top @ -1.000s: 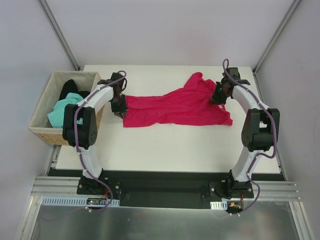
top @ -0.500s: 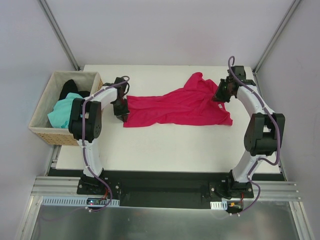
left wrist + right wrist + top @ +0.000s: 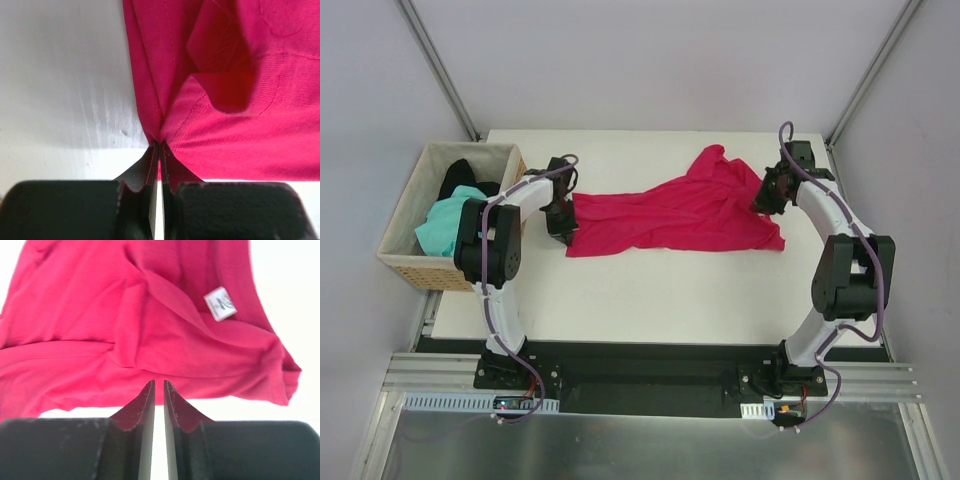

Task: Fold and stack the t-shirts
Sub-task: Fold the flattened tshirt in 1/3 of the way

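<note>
- Left gripper (image 3: 563,228) is seen clamped on the left end of the crimson t-shirt (image 3: 670,215). In the left wrist view a gathered corner of the red cloth is pinched between the two fingers (image 3: 142,167), which are drawn nearly together with only a thin gap.
- Just left of that arm, a wicker basket (image 3: 408,268) is set at the left edge of the white table (image 3: 650,290).
- Two shirts are held inside the basket. A mint-green t-shirt (image 3: 445,222) is crumpled at the near side, and a black t-shirt (image 3: 458,177) is bunched behind it at the far side.
- The crimson t-shirt is laid unfolded and wrinkled across the far half of the table, between the two grippers.
- Its left part is drawn narrow toward the left gripper, and its right part is spread wider.
- One lobe of the cloth is pushed up toward the far edge of the table, and a corner is pointed toward the near right.
- In the right wrist view, a small white label (image 3: 220,303) is shown on the red cloth, up and to the right of the fingertips.
- The right gripper (image 3: 765,200) is positioned at the shirt's right end, near the table's far right corner.
- Its fingers are drawn almost together, with only a thin slit of light left between them.
- Their tips are held above the shirt, and its edge is not pinched.
</note>
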